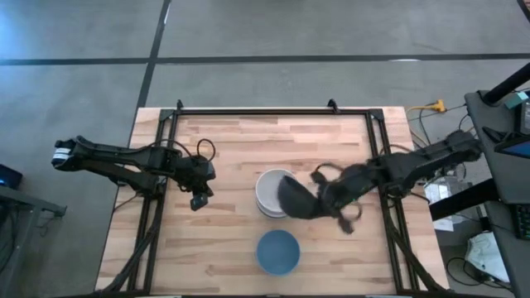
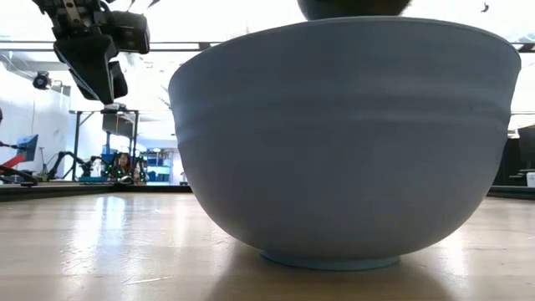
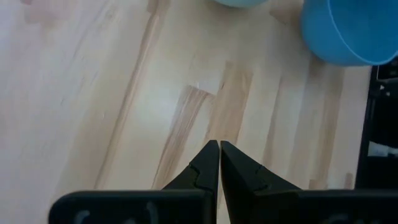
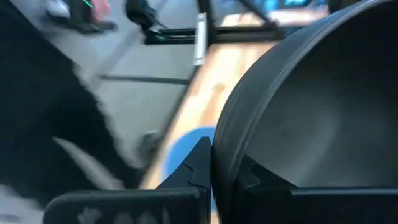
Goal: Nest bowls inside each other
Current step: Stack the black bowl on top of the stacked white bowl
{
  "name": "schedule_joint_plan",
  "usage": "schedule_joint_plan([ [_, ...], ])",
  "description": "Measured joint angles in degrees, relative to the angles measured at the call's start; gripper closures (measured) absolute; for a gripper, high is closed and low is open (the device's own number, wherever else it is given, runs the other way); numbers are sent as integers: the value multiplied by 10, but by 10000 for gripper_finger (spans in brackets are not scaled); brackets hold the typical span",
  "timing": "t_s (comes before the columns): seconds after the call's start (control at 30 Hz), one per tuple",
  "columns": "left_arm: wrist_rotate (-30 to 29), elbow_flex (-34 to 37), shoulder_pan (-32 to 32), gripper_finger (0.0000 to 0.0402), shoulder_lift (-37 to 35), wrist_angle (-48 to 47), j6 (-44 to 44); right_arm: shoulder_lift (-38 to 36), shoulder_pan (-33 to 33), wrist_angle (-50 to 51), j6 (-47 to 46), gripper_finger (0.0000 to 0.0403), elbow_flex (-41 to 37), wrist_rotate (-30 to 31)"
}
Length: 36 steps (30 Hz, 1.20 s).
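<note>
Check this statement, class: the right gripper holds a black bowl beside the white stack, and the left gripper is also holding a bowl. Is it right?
One part is wrong. The left gripper holds nothing: the left wrist view shows its fingers shut together over bare table. The rest stands: in the high view the right gripper holds the black bowl by its rim beside the white stack.

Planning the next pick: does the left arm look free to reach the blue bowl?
Probably yes. The left gripper hangs shut and empty, only bare table lies between it and the blue bowl, and the right gripper is busy holding a black bowl.
</note>
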<state>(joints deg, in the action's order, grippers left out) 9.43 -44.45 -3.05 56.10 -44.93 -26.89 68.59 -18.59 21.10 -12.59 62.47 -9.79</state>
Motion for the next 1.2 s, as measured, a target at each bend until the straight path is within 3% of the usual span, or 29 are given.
schedule_joint_plan([
  [0.17,0,0,0,402,0,0,20,123,-19,56,165,394,138,114],
  [0.43,7,0,0,402,0,0,18,286,-7,337,316,394,380,141],
  [0.63,7,0,0,402,0,0,18,368,-1,495,343,394,507,160],
  [0.73,7,0,0,402,0,5,18,398,4,536,346,394,545,188],
  [1.03,7,0,0,402,0,24,17,462,14,601,340,394,573,190],
  [1.2,7,0,0,402,0,25,17,475,14,604,276,394,562,189],
])
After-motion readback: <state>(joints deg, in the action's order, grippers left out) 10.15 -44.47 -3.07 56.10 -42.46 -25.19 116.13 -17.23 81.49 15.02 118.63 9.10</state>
